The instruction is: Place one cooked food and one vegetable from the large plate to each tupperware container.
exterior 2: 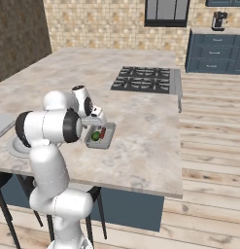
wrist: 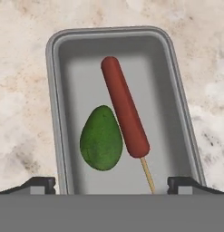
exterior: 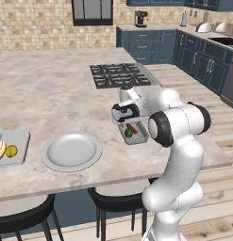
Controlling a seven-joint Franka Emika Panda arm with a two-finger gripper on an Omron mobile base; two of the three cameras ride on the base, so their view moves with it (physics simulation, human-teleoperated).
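The large plate (exterior: 71,151) lies bare near the counter's front edge; the arm partly covers the plate (exterior 2: 12,146) in the right base view. One tupperware container (wrist: 68,90) holds a red sausage on a stick (wrist: 124,113) and a green avocado (wrist: 101,138) side by side. My gripper (wrist: 111,183) hovers straight above this container (exterior: 139,137), open, with nothing between its fingers. The gripper (exterior: 122,120) hangs just over the tray's near end. The other container (exterior: 21,141) sits at the far left with a yellowish food (exterior: 0,149) and a small yellow vegetable (exterior: 12,151).
A black stove top (exterior: 120,75) is set into the counter behind the right container. Dark stools (exterior: 113,200) stand under the counter's front edge. Blue cabinets (exterior: 151,44) line the back wall. The counter edge (exterior 2: 141,187) runs close by the right container.
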